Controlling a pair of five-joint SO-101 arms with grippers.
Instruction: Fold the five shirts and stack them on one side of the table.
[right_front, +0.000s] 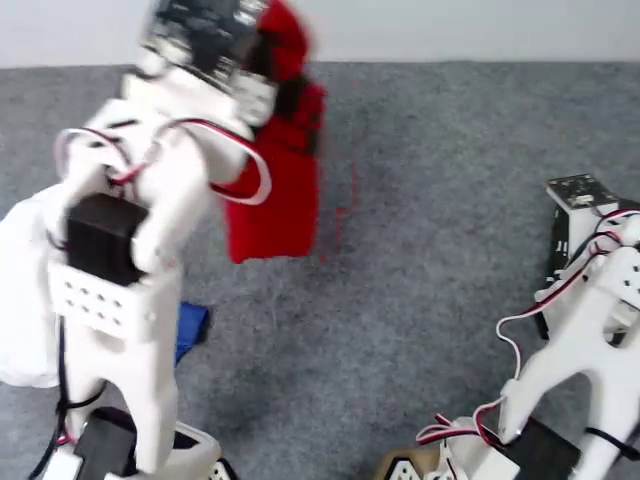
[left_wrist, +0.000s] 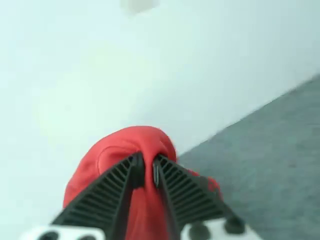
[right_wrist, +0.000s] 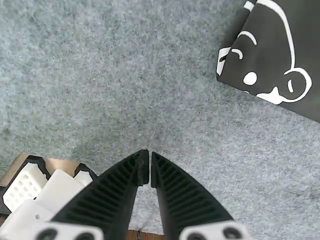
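left gripper (left_wrist: 148, 164) is clamped on the bunched red fabric shirt (right_front: 275, 200), which hangs off it over the left half of the grey felt table (right_front: 450, 200); best to lower slow and drag flat, with right gripper (right_wrist: 150, 161), jaws together and empty, free to pin the hem.

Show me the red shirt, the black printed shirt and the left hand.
Red cloth shirt (right_front: 285, 215): high view, hanging lower part.
Black cloth shirt with white print (right_wrist: 274, 54): right wrist view, middle of cloth.
Left hand (left_wrist: 148, 161): left wrist view, between fingertips.
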